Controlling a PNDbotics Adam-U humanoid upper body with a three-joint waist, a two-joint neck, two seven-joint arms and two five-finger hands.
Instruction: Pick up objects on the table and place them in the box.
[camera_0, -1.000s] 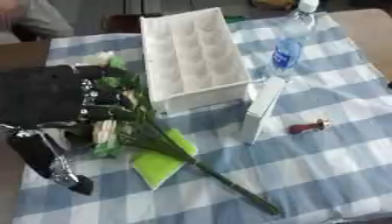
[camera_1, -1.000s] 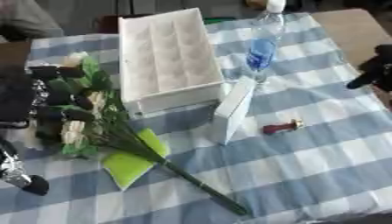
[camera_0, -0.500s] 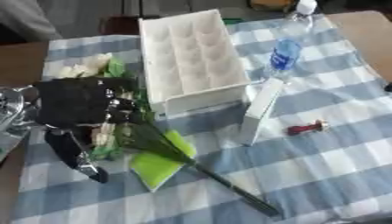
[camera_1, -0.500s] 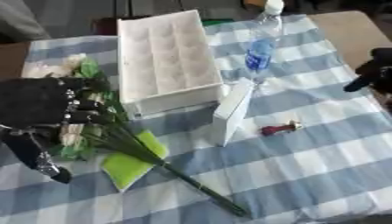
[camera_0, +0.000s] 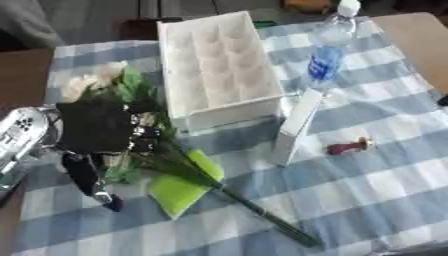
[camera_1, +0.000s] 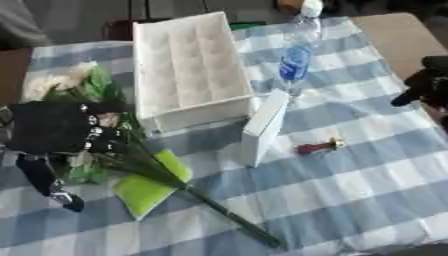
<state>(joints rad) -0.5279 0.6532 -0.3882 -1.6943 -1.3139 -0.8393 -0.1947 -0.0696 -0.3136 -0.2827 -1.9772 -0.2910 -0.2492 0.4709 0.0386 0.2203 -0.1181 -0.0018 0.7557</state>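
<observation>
A bunch of artificial flowers (camera_0: 131, 90) with white blooms and green leaves lies at the table's left, its long stem (camera_0: 262, 215) running toward the front. My black left hand (camera_0: 96, 127) rests over the middle of the bunch, fingers bent down onto the leaves and the thumb (camera_0: 87, 177) spread out toward the front. The white compartmented box (camera_0: 219, 65) stands just right of the flowers. My right hand (camera_1: 424, 82) shows only as a dark shape at the right edge, away from every object.
A water bottle (camera_0: 328, 55) lies right of the box. A slim white carton (camera_0: 293, 125) stands by the box's front corner. A small red thing (camera_0: 348, 147) lies to the right of it. A green pad (camera_0: 179, 185) sits under the stem. Checked cloth (camera_0: 367, 195) covers the table.
My left hand has moved down over the flower bunch. The right hand has stayed at the right edge.
</observation>
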